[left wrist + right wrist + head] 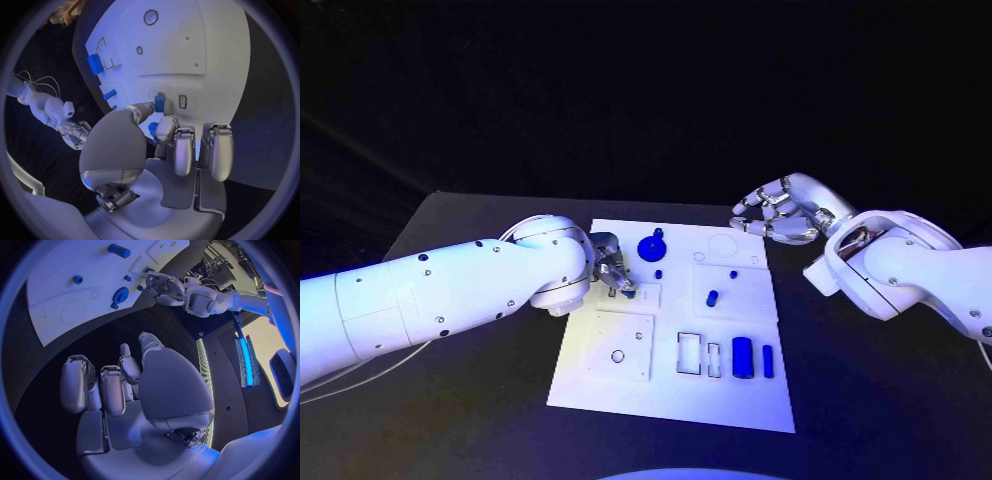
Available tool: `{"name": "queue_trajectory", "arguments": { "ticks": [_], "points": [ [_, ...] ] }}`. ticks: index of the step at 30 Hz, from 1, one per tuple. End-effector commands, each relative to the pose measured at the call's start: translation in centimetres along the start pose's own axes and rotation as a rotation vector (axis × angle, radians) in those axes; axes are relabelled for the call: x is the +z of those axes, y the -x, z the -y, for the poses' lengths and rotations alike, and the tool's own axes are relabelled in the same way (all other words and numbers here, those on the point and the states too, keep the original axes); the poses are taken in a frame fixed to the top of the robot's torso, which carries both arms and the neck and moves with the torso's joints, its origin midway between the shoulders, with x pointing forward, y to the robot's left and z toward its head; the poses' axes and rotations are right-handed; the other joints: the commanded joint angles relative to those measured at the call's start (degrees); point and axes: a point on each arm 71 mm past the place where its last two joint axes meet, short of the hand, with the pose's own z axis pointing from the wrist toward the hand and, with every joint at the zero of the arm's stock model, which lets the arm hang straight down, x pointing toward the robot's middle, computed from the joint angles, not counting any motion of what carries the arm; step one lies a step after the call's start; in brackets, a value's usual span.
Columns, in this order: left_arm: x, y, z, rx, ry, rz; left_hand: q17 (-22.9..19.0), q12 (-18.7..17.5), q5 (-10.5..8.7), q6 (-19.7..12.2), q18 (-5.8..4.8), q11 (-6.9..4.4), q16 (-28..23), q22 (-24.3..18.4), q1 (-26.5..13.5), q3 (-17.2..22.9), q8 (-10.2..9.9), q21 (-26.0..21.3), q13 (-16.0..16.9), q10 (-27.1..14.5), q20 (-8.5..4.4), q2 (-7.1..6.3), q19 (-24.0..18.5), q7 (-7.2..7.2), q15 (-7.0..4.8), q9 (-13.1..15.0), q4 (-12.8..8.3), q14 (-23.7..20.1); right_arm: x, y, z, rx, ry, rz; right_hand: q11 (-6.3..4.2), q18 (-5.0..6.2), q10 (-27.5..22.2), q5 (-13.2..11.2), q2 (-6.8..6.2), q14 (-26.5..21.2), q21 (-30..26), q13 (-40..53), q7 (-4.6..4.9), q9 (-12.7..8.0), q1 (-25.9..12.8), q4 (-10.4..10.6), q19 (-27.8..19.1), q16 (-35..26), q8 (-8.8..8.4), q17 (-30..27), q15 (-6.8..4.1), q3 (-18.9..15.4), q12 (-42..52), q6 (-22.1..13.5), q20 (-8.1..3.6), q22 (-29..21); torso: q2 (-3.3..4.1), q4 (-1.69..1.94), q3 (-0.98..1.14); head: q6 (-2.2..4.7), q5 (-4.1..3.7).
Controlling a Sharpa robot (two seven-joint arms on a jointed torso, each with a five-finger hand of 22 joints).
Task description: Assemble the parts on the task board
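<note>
We see the task board (678,390), a white plate, lying in the middle of the black surface (473,380), with several blue parts on it. Our left hand (609,268) is down at the board's left edge, just beside a round blue part with a knob (653,245) near the far end. In the left wrist view this hand's (164,150) fingers (217,150) are curled forward over the board, and a small blue part (159,102) sits right at the tip of the thumb and the nearest finger; we cannot tell whether it is actually pinched or only touched, since the tips hide the contact. Our right hand (783,212) is off the board, above the dark surface beside its far right corner, with its fingers curled inward and nothing in them; the right wrist view shows the same hand (125,385) with fingers (76,385) bent in over the bare surface, well apart from the board. Further along the board, a short blue part (713,297) lies in the middle, a tiny blue part (731,272) sits just beyond it, and another small one (659,274) lies near our left hand. At the near end, two upright-looking blue bars, a wider one (743,356) and a thinner one (767,360), lie side by side to the right of two outlined rectangular slots (691,352). A raised square panel (625,346) with a small oval hole occupies the near left of the board.
</note>
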Motion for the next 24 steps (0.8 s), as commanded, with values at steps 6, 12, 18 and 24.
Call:
{"name": "queue_trajectory", "arguments": {
  "ticks": [6,12,18,24],
  "points": [
    [-0.06,0.09,-0.23,0.004,0.043,0.016,15.09,-0.11,0.53,0.33,-0.86,-0.14,0.14,15.08,-0.41,9.78,0.63,0.14,-0.02,0.47,-0.33,0.46,5.94,-0.66,-0.43,5.10,-9.09,5.93,0.00,-0.11,-0.06,-0.010,0.011,-0.008,0.07,0.56,-0.35,0.24,0.29,3.81,-0.23,-0.03,-0.13,0.10,-0.10,-0.01,-0.24,-0.23,0.31,6.70,-0.48,-0.24,-0.21,-0.10,0.03,6.61,-0.05,0.01,-0.01,-0.10,-0.04],
    [-0.11,0.01,-0.13,0.004,0.040,0.011,15.09,-0.18,0.98,0.34,-0.86,-0.18,0.14,15.08,-0.72,10.14,0.80,0.14,-0.07,0.51,-0.37,0.29,5.94,-0.69,-0.47,5.54,-9.27,5.93,0.00,-0.12,-0.05,-0.010,0.011,-0.009,0.06,0.57,-0.36,0.33,0.35,3.81,-0.30,-0.07,-0.14,0.10,-0.21,0.03,-0.25,-0.24,0.34,6.69,-0.48,-0.29,-0.22,-0.09,0.03,6.59,-0.02,0.01,-0.01,-0.21,-0.12],
    [-0.17,-0.18,0.01,0.012,0.036,-0.008,15.09,-0.18,1.11,0.34,-0.86,-0.19,0.14,15.08,-0.83,10.24,0.85,0.14,-0.07,0.52,-0.38,0.22,5.94,-0.71,-0.48,5.68,-9.32,5.93,0.00,-0.15,-0.06,-0.010,0.011,-0.010,0.06,0.57,-0.36,0.33,0.35,3.81,-0.30,-0.07,-0.14,0.10,-0.21,0.03,-0.25,-0.24,0.34,6.69,-0.48,-0.29,-0.22,-0.09,0.03,6.59,0.02,0.00,-0.01,-0.22,-0.15],
    [-0.16,-0.30,0.13,0.017,0.033,-0.021,15.09,-0.24,1.17,0.35,-0.86,-0.20,0.14,15.08,-0.90,10.28,0.88,0.14,-0.13,0.50,-0.38,0.17,5.94,-0.71,-0.49,5.77,-9.34,5.93,0.02,-0.17,-0.06,-0.010,0.010,-0.012,0.06,0.57,-0.36,0.33,0.35,3.81,-0.30,-0.07,-0.14,0.10,-0.21,0.03,-0.25,-0.24,0.34,6.69,-0.48,-0.29,-0.22,-0.09,0.03,6.59,-0.01,0.04,0.03,-0.33,-0.13]
  ]
}}
